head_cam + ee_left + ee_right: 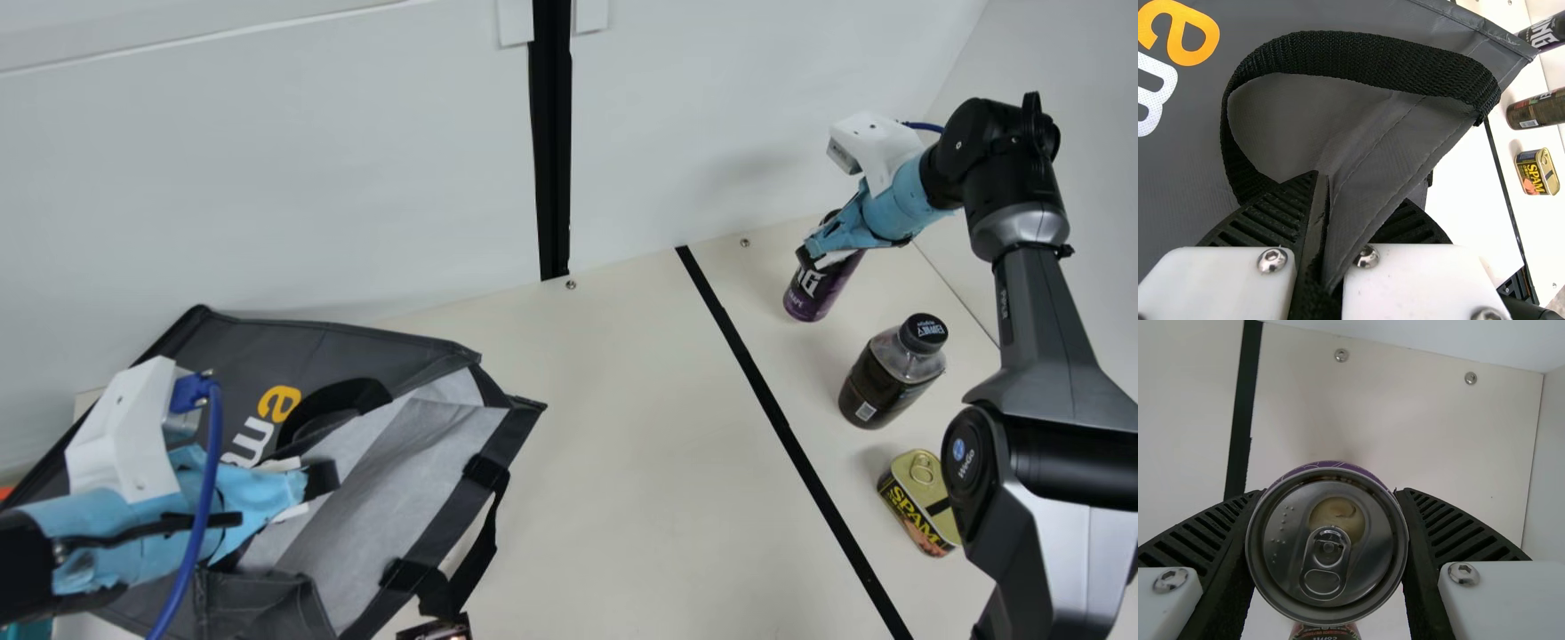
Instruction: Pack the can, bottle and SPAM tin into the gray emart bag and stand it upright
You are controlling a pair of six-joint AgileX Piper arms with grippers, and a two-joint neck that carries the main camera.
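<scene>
SPAM on tin [919, 507]; part of emart lettering [253, 438] on gray bag [382, 471].

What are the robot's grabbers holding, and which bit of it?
The left gripper pinches the bag by the edge of its opening, near a handle. The right gripper holds the can by its sides, near the top.

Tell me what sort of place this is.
Probably a robotics lab or test bench: a black-and-silver jointed robot arm with a white boxy camera mount, a flat cream table and plain white upright panels behind it.
</scene>
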